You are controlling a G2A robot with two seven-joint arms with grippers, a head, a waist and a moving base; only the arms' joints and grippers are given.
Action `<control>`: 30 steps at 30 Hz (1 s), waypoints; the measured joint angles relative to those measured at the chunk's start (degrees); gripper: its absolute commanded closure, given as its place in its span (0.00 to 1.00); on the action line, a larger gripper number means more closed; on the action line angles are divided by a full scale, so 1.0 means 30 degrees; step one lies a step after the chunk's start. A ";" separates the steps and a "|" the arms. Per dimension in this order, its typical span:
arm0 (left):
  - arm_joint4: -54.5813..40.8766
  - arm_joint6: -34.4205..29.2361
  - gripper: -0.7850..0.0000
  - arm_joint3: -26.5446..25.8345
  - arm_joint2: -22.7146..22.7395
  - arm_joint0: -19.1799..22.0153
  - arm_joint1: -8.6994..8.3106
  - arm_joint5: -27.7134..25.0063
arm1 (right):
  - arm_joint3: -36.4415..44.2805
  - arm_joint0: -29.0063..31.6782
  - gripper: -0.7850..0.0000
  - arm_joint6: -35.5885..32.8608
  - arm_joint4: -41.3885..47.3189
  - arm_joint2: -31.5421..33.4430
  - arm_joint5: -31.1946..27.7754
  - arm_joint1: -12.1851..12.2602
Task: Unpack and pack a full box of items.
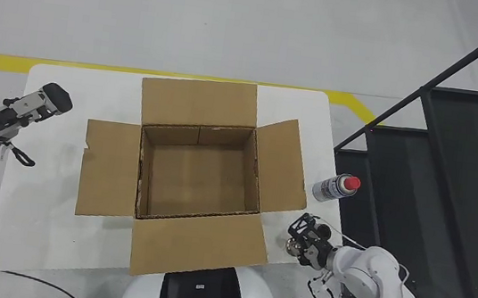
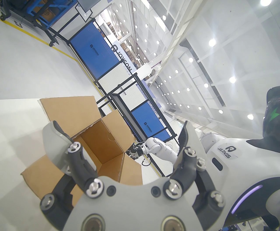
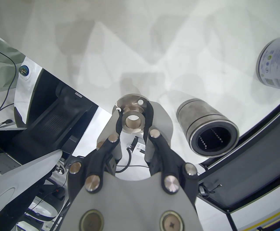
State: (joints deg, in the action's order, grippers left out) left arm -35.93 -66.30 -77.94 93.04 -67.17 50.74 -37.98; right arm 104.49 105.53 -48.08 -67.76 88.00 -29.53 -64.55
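Note:
An open cardboard box [image 1: 200, 176] stands in the middle of the white table [image 1: 43, 206], its four flaps spread out and its inside bare. My right gripper [image 3: 131, 113] is shut on a flanged metal bushing [image 3: 132, 123] just above the table near the front right corner [image 1: 306, 238]. A steel linear bearing [image 3: 206, 128] stands upright beside it, close to the table edge. My left gripper [image 2: 120, 135] is open and holds nothing, raised off the table's left side [image 1: 54, 99] and facing the box [image 2: 102, 140].
A spray can with a red cap [image 1: 336, 187] stands on the table right of the box; its base [image 3: 270, 63] is in the right wrist view. Black metal stairs [image 1: 434, 173] stand close to the table's right side. Yellow floor tape [image 1: 70, 63] runs behind the table.

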 measured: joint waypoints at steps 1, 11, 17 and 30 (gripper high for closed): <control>0.0000 0.0000 0.00 0.0000 0.0000 0.0000 0.0000 0.0000 | -0.0132 -0.0194 1.00 -0.0017 -0.0031 -0.0142 0.0216 -0.0003; 0.0000 0.0000 0.00 0.0000 0.0000 0.0000 0.0000 0.0000 | -0.1388 -0.1247 1.00 -0.0060 -0.0425 -0.1214 0.0951 0.0014; 0.0000 0.0000 0.00 0.0000 0.0000 0.0000 0.0000 0.0000 | -0.1850 -0.1735 1.00 0.0194 -0.0743 -0.1732 0.1333 0.0025; 0.0000 0.0000 0.00 0.0000 0.0000 0.0000 0.0000 0.0000 | -0.1421 -0.1402 0.02 0.0508 -0.0479 -0.1863 0.1328 0.0178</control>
State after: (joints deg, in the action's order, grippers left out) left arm -35.93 -66.30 -77.94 93.04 -67.17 50.74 -37.98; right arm 100.22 101.32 -46.56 -69.19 82.41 -25.55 -64.02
